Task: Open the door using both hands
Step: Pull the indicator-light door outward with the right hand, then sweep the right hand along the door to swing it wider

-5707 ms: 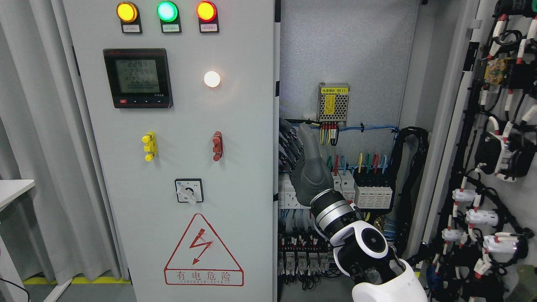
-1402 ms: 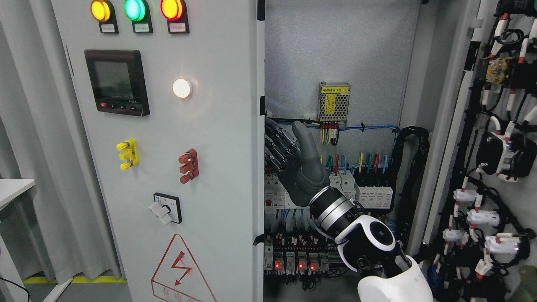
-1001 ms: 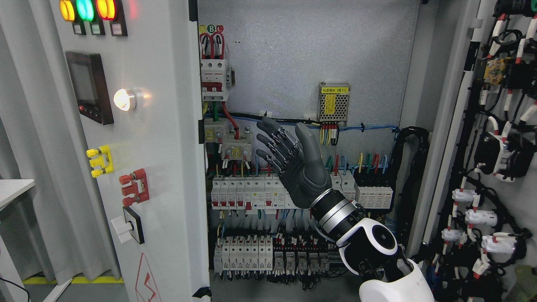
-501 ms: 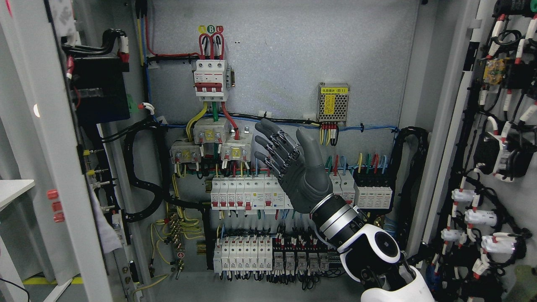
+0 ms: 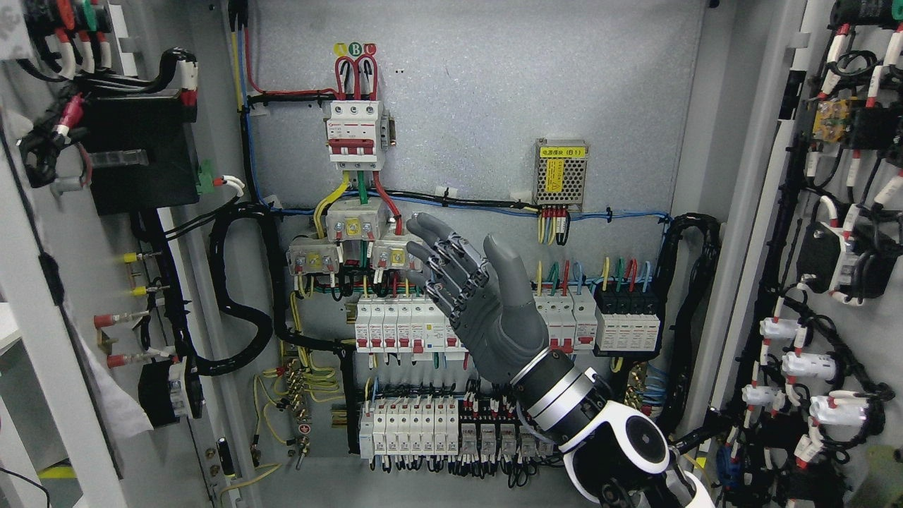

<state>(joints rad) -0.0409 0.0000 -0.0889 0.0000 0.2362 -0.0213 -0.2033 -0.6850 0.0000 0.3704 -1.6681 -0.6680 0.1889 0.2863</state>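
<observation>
Both doors of the electrical cabinet stand open. The left door (image 5: 42, 296) is swung far out to the left, and I see its wired inner side. The right door (image 5: 839, 233) hangs open at the right, its inside covered with cables and white connectors. My right hand (image 5: 462, 282) is raised in front of the cabinet's interior, fingers spread and holding nothing, touching neither door. Its arm comes up from the lower right. My left arm is out of view.
Inside the cabinet are a three-pole breaker (image 5: 356, 134) at the top, rows of white breakers (image 5: 402, 324) in the middle and a small power supply (image 5: 561, 173) on the grey back panel. Black cable looms (image 5: 240, 282) run down the left side.
The left door has swung from nearly shut to fully open at the left. My right hand has come off its edge and moved slightly to the left, fingers still spread.
</observation>
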